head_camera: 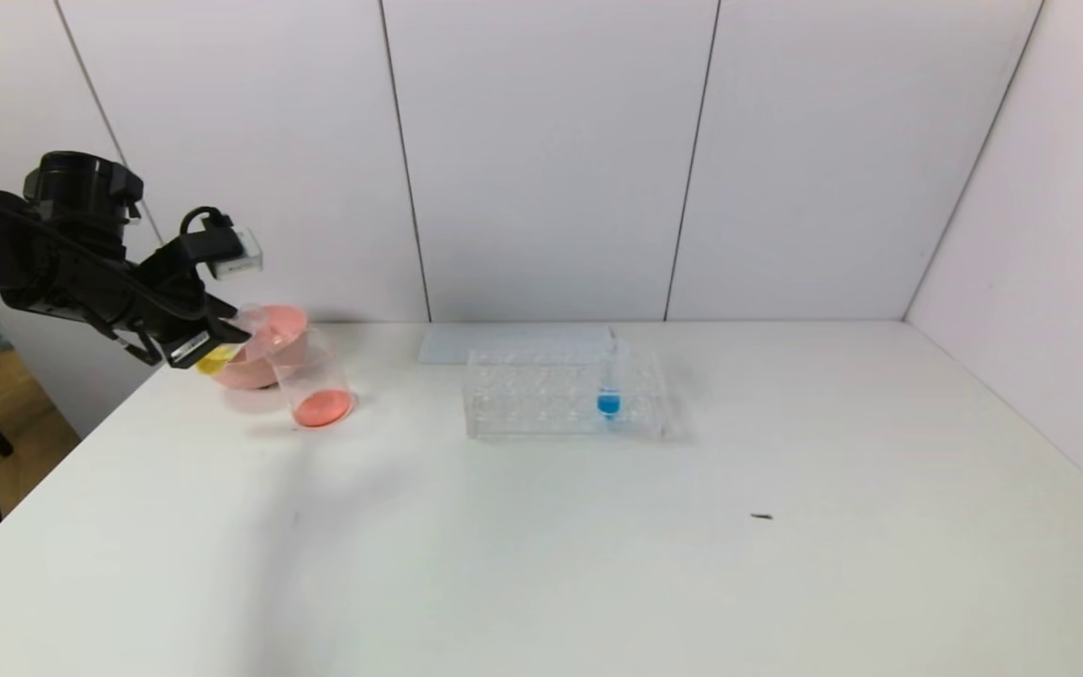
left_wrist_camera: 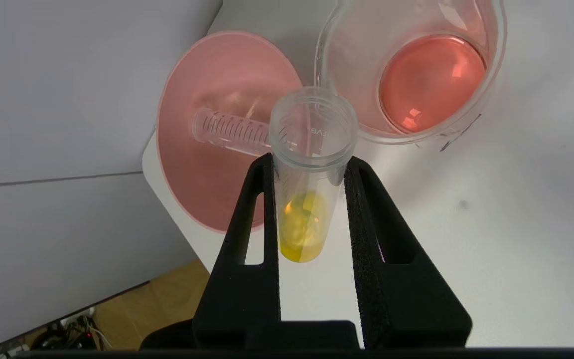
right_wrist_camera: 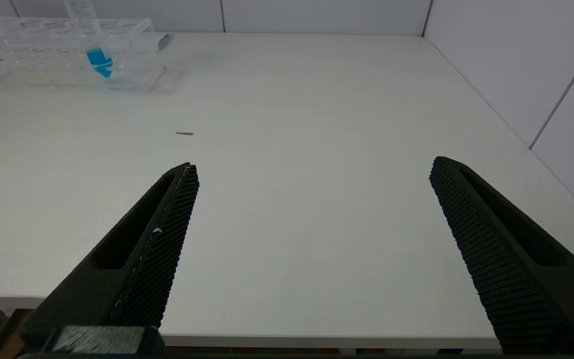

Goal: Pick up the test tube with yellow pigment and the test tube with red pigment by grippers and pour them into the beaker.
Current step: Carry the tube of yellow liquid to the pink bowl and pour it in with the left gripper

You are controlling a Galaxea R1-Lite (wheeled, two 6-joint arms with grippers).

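My left gripper (head_camera: 222, 340) (left_wrist_camera: 309, 164) is shut on the test tube with yellow pigment (head_camera: 217, 359) (left_wrist_camera: 303, 224), holding it in the air at the table's far left. The tube is tilted, and its open mouth sits close to the rim of the beaker (head_camera: 302, 362) (left_wrist_camera: 352, 60). The yellow liquid rests in the tube's round bottom. Red-orange liquid covers the beaker's floor. No tube with red pigment in it is in view. My right gripper (right_wrist_camera: 312, 167) hangs open and empty over the table's near edge.
Just behind the beaker, a pink bowl (head_camera: 283, 324) (left_wrist_camera: 202, 80) holds an empty clear tube (left_wrist_camera: 227, 130) lying flat. A clear rack (head_camera: 541, 395) (right_wrist_camera: 43, 55) in the middle holds a blue-liquid tube (head_camera: 608, 400) (right_wrist_camera: 98, 57). A grey sheet (head_camera: 504, 343) lies behind the rack.
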